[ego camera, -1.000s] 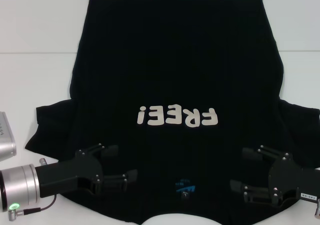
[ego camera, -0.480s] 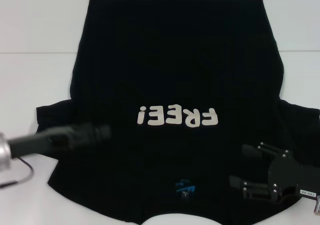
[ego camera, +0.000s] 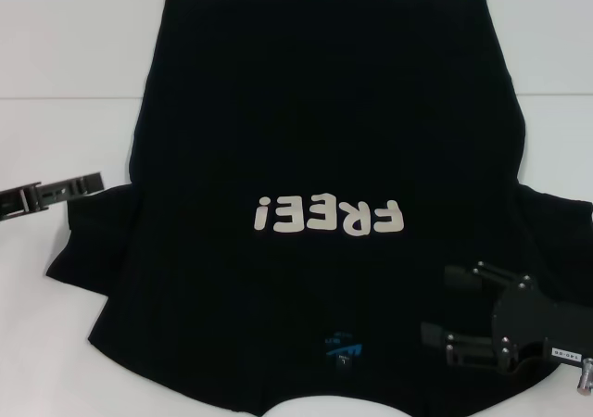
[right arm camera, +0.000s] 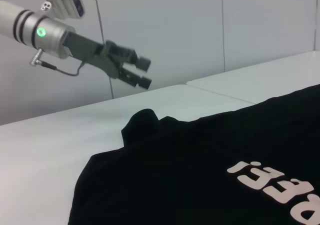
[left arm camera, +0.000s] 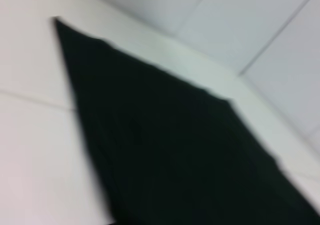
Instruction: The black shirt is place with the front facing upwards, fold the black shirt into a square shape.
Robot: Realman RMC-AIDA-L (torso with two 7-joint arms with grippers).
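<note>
The left gripper hangs raised at the far left, fingers wide apart and empty. The right gripper sits low at the near right, jaws wide apart.

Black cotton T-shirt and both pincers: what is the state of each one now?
Black cotton T-shirt: spread flat, unfolded, cream "FREE!" print facing up.
Left pincer: raised off the table beside the shirt's left sleeve, holding nothing.
Right pincer: open, low over the shirt's right shoulder, holding nothing.

black shirt front, cream "FREE!" (upside down), blue neck label unreadable
</note>
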